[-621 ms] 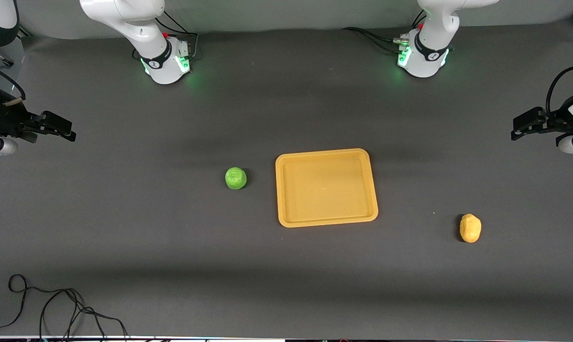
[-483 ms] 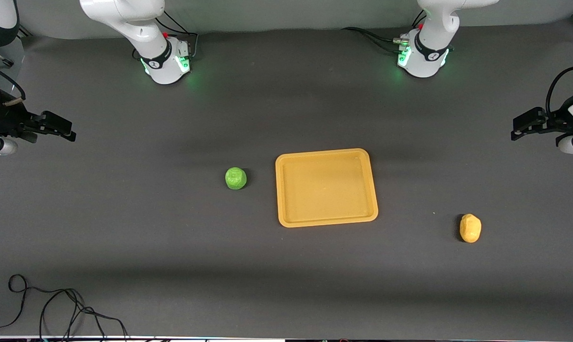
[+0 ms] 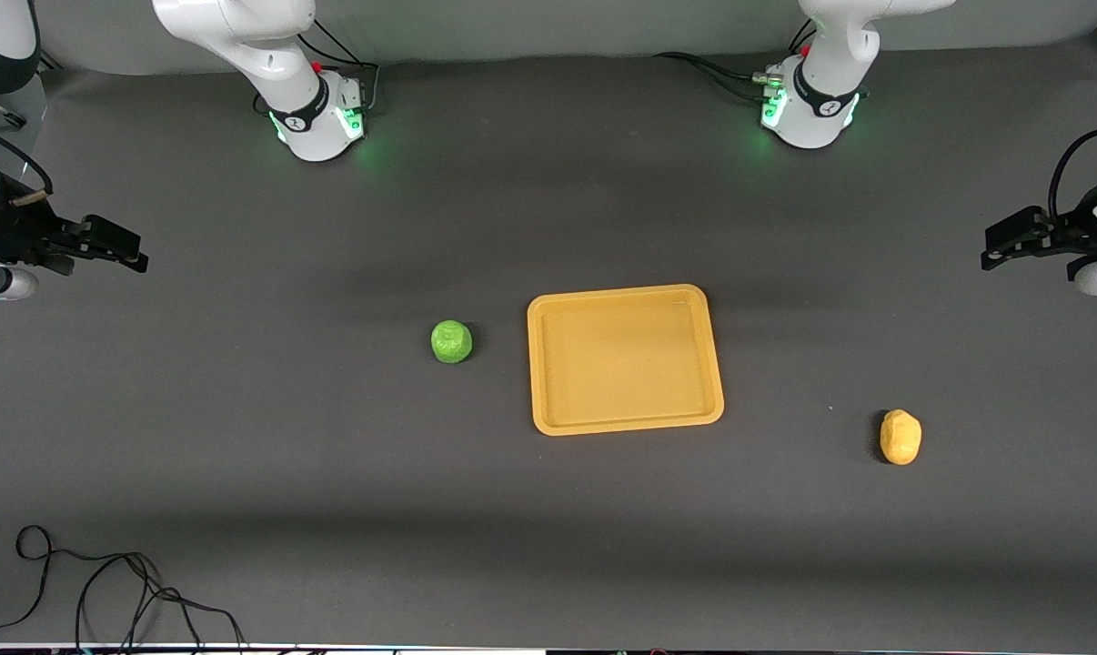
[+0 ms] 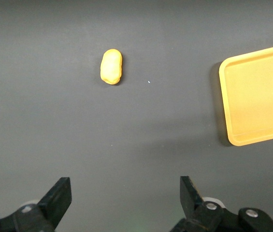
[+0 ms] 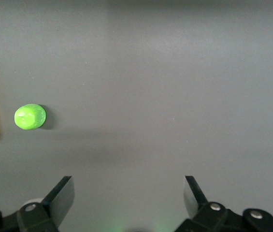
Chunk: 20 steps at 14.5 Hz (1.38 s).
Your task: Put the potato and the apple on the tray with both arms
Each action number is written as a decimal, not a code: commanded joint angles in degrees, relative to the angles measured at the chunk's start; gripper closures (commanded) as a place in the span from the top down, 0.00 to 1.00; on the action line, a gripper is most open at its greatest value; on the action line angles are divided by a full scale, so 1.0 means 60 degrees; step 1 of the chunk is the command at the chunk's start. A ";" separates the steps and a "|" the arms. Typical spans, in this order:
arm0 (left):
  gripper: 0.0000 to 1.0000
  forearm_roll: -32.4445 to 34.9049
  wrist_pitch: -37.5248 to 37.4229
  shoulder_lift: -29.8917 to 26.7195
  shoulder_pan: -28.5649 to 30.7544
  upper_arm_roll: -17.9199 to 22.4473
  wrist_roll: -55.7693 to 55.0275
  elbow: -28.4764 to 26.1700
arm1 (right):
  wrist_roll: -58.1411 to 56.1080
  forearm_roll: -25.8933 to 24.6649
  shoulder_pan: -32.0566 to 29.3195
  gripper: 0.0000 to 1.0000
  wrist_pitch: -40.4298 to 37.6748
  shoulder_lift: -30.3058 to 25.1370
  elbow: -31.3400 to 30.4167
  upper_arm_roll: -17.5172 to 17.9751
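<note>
Tray (image 3: 625, 359) sits empty mid-counter (image 3: 239, 437), flat. Apple (image 3: 451, 341) lies on the counter just beside the tray, toward the right arm's end, not touching it. Potato (image 3: 900, 437) lies on the counter toward the left arm's end, well apart from the tray and a bit nearer the front camera.

Left gripper (image 4: 125, 198) hangs in the air over the left arm's end of the counter, fingers (image 4: 59, 195) spread wide, nothing held; potato (image 4: 111, 66) and tray corner (image 4: 252, 92) show below it. Right gripper (image 5: 128, 195) hangs over the right arm's end, fingers (image 5: 64, 193) wide apart too, empty; apple (image 5: 30, 117) in its view.
</note>
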 commanded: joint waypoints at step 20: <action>0.86 -0.0769 0.4809 0.5669 0.0892 -0.0056 0.1973 0.0215 | 0.5044 0.0477 0.4643 1.00 0.1366 0.0572 0.0147 0.0104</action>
